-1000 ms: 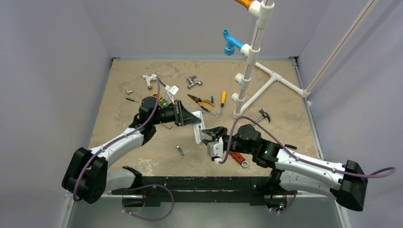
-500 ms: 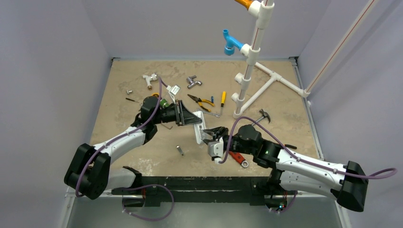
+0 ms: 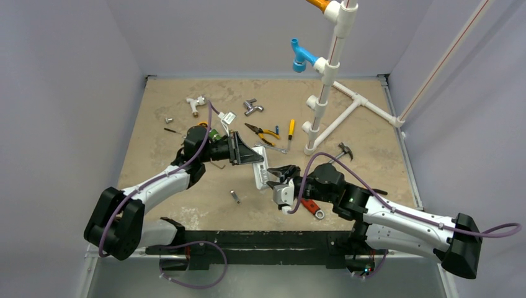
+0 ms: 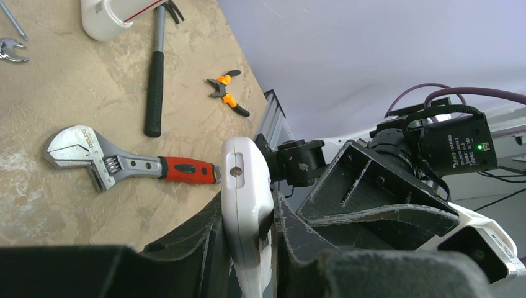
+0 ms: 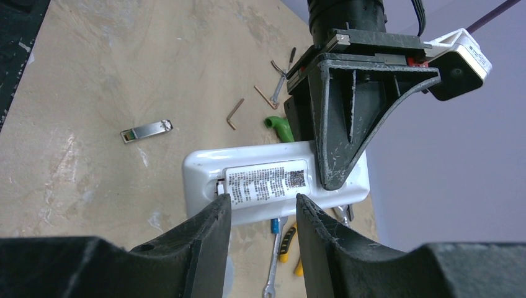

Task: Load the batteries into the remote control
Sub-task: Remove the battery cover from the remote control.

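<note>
My left gripper [image 3: 248,155] is shut on the white remote control [image 3: 260,169] and holds it edge-up above the table. In the left wrist view the remote [image 4: 247,186] stands clamped between the jaws [image 4: 248,214]. In the right wrist view its back [image 5: 273,177] faces me, with a printed label over the battery recess. My right gripper [image 3: 280,176] is open and empty, its fingertips [image 5: 223,208] just short of the label, the gripper [image 5: 263,208] centred on it. No blue batteries are clearly in view; a small blue piece [image 5: 273,225] below the remote cannot be identified.
A red-handled wrench [image 3: 310,207] lies under my right arm. A silvery metal piece [image 3: 235,196] lies near the front. Yellow pliers [image 3: 263,132], a yellow screwdriver [image 3: 291,128], a hammer [image 3: 342,150] and a white pipe frame [image 3: 322,93] stand behind.
My left arm shifted slightly with the remote, then held still. My right gripper drew back slightly from the remote's back, still open.
</note>
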### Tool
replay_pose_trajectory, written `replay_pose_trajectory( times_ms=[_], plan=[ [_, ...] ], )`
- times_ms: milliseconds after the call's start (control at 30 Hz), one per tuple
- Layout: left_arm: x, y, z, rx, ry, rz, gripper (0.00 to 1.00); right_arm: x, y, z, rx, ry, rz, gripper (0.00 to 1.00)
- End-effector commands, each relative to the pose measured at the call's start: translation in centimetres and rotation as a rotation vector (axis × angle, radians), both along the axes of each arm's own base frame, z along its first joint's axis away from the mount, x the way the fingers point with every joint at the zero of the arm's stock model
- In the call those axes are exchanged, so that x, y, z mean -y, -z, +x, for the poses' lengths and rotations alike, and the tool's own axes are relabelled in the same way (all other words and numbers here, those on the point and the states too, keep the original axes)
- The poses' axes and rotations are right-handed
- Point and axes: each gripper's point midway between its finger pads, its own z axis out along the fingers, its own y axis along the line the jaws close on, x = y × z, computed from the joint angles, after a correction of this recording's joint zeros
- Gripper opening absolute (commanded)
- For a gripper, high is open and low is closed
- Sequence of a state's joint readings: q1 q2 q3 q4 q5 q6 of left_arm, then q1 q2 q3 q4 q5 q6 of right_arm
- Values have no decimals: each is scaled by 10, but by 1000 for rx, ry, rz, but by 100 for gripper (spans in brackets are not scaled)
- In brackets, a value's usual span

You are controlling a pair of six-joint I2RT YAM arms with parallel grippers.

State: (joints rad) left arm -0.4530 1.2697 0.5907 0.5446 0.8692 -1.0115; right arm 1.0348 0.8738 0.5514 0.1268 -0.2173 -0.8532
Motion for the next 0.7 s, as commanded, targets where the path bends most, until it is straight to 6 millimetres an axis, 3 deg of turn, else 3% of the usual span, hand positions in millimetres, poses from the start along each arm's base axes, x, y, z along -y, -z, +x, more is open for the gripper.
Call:
replay_pose_trajectory(
  times_ms=[0,167,667],
  plan=[
    [4,-12,-5,48,48,-27,0,2,-24,6,33,36,65,40],
    [4,-14,-3,52,44,-29,0,-1,-22,0,14,-3,55,42],
    [5,-16,-5,46,59,-35,0,6,-11,8,19,53,21,42]
  ],
)
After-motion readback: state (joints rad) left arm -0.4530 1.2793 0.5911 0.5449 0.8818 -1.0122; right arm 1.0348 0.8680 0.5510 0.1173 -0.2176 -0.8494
